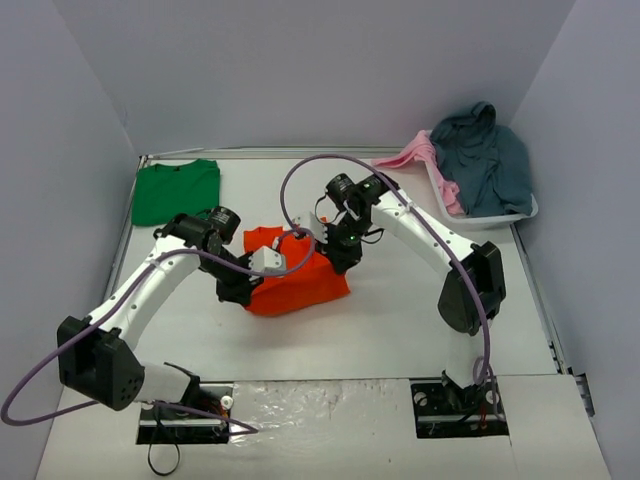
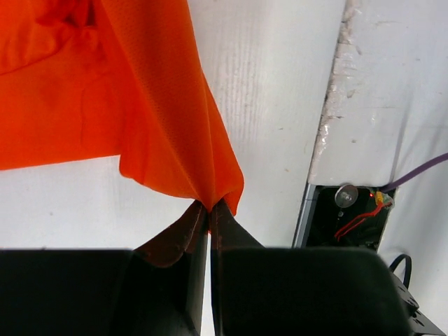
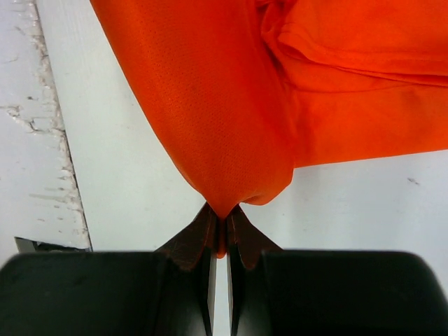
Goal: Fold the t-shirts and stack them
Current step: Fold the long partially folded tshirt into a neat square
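2 grips on orange t-shirt [image 1: 300, 285]: left end effector [image 2: 208, 208] & right end effector [image 3: 222, 225] both clamped tight on its edges.

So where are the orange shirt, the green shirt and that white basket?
orange t-shirt [image 1: 300, 287], top view, middle of the bunched cloth.
green t-shirt [image 1: 178, 192], top view, middle of its cloth.
white basket [image 1: 492, 219], top view, its near rim.
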`<state>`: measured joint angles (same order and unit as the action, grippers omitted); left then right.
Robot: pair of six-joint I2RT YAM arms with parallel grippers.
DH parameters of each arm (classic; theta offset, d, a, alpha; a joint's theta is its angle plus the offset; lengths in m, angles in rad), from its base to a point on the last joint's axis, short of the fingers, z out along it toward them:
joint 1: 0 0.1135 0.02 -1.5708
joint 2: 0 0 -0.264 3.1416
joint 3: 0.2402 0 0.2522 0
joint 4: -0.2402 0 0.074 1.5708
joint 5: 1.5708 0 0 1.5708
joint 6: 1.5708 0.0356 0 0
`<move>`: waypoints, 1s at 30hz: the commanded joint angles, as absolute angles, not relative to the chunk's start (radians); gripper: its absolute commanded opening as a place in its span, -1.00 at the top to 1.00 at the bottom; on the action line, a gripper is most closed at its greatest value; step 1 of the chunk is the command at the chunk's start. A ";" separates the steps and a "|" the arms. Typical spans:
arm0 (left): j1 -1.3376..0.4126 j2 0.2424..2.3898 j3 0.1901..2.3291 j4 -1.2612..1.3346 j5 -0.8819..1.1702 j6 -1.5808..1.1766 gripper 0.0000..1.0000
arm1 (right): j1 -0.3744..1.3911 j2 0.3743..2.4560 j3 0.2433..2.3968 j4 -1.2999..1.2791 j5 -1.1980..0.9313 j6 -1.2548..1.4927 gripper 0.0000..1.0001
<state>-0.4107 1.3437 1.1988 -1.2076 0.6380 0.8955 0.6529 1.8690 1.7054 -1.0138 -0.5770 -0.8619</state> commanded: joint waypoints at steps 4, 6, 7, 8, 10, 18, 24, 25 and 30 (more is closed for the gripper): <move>-0.336 1.330 1.265 -1.151 0.634 0.859 0.95 | 0.615 1.937 1.824 -1.058 -0.543 -0.884 1.00; -0.315 1.342 1.284 -1.129 0.635 0.854 0.95 | 0.607 1.954 1.861 -1.054 -0.543 -0.885 1.00; -0.310 1.356 1.292 -1.120 0.631 0.856 0.95 | 0.600 1.968 1.871 -1.051 -0.542 -0.884 1.00; -0.302 1.361 1.304 -1.117 0.629 0.856 0.95 | 0.598 1.974 1.894 -1.046 -0.540 -0.881 1.00; -0.296 1.384 1.315 -1.108 0.627 0.854 0.95 | 0.594 1.999 1.917 -1.045 -0.543 -0.884 1.00; -0.262 1.468 1.356 -1.086 0.620 0.873 0.95 | 0.565 2.101 2.048 -1.023 -0.561 -0.890 1.00; -0.232 1.537 1.402 -1.072 0.615 0.884 0.95 | 0.537 2.199 2.150 -1.016 -0.566 -0.899 1.00; -0.221 1.551 1.408 -1.066 0.618 0.881 0.95 | 0.532 2.212 2.186 -1.012 -0.569 -0.899 1.00; -0.195 1.601 1.460 -1.037 0.620 0.862 0.95 | 0.505 2.284 2.285 -0.976 -0.598 -0.893 1.00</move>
